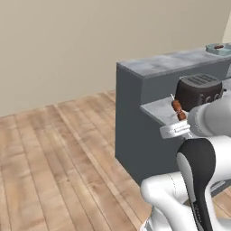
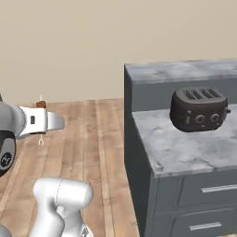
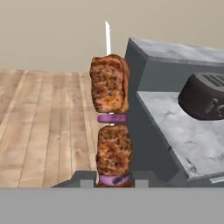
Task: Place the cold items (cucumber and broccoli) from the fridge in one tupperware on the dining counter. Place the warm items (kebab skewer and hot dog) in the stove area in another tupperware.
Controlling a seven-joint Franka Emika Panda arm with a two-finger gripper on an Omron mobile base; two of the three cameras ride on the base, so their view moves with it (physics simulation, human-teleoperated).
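Right now the gripper (image 3: 114,178) is closed on the kebab skewer (image 3: 111,118), fingertips pinching it low down at the purple onion ring, so most of the stick stands clear of the hand. In the hand view its long axis runs straight away from the fingertips: two meat chunks stacked, a second onion slice between them, the bare metal tip beyond. Left base view shows the same skewer (image 1: 178,109) upright above the wrist, the pointed end up.

Key relation: the load is carried in the air beside the grey counter (image 2: 185,148), not over it. From the right base view the hand sits well to the left of the counter's corner, above the wood floor (image 1: 54,153). The black toaster (image 2: 198,109) stands on the lower counter surface, nearer the raised back ledge.

A container (image 1: 219,49) sits on the far end of the upper ledge in the left base view; I can't tell if it is the target tub.

My read: transport step, skewer still to be delivered. Because the stick sticks up well past the fingers, lowering it into a tub will likely need the wrist tipped so the long axis goes flat.
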